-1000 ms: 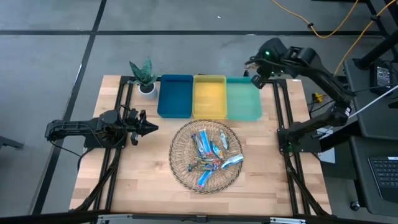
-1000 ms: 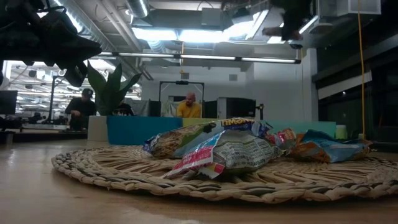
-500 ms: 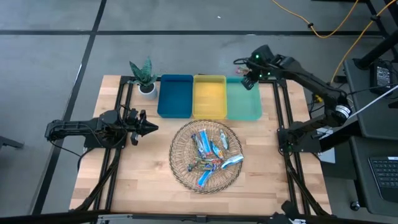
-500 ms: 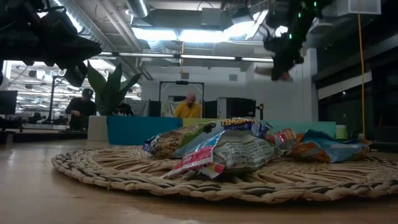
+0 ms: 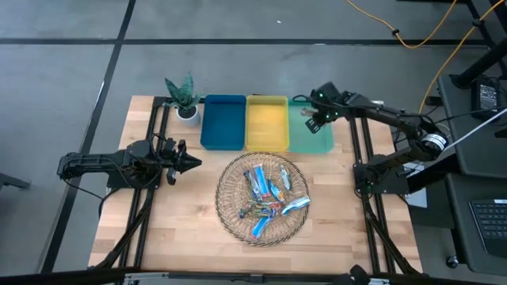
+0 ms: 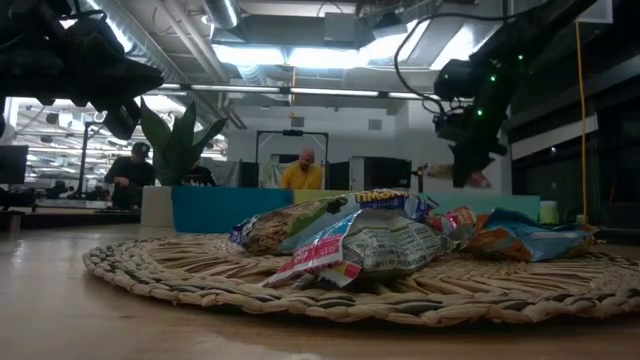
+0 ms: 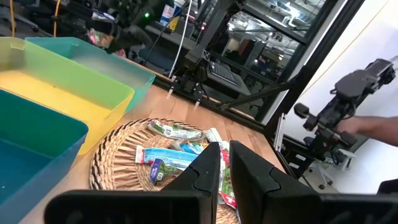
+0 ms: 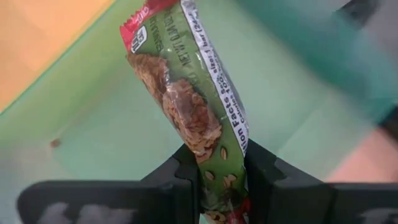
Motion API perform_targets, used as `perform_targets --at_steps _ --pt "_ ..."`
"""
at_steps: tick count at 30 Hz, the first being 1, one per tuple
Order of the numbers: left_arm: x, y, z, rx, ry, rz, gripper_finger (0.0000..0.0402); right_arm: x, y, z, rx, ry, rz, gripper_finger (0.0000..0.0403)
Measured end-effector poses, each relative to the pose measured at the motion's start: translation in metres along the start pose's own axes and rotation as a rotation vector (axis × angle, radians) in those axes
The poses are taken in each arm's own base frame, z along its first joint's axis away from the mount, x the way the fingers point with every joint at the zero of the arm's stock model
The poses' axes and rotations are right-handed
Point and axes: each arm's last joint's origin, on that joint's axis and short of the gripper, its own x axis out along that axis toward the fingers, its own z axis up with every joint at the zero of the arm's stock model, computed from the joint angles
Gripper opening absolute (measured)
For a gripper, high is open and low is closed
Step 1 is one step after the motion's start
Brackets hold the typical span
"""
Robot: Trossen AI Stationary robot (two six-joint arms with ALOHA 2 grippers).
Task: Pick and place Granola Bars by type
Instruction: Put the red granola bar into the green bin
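Above the green tray [image 5: 310, 136], right gripper [image 5: 314, 117] with fingers clamped on one end of a green-and-red granola bar [image 8: 186, 93], liable to land askew on the rim if let go high; left gripper [image 5: 192, 162], fingers nearly closed, idle over the counter [image 5: 190, 229].

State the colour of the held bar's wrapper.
Green with red ends, clearest in the right wrist view: granola bar.

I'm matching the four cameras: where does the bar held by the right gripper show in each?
High: partly visible at the left of the right gripper's fingers, over the green tray.
Low: pink glimpse, upper right.
Left wrist: upper left, tiny.
Right wrist: centre, clamped.
Shared landmark: green tray.
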Motion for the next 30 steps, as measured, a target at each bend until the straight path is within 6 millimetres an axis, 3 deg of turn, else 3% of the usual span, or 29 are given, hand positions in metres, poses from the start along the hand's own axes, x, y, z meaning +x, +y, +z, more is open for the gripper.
perform_targets --at_steps 19,24,30 --pt "0.0 0.0 0.0 0.0 0.0 0.0 0.0031 0.05 0.004 -0.009 0.006 0.094 0.121 0.0078" --pt "0.0 0.0 0.0 0.0 0.0 0.0 0.0031 0.055 0.004 -0.01 0.004 0.106 0.121 0.0079" --pt "0.0 0.0 0.0 0.0 0.0 0.0 0.0031 0.056 0.004 -0.008 0.002 0.084 0.123 0.012"
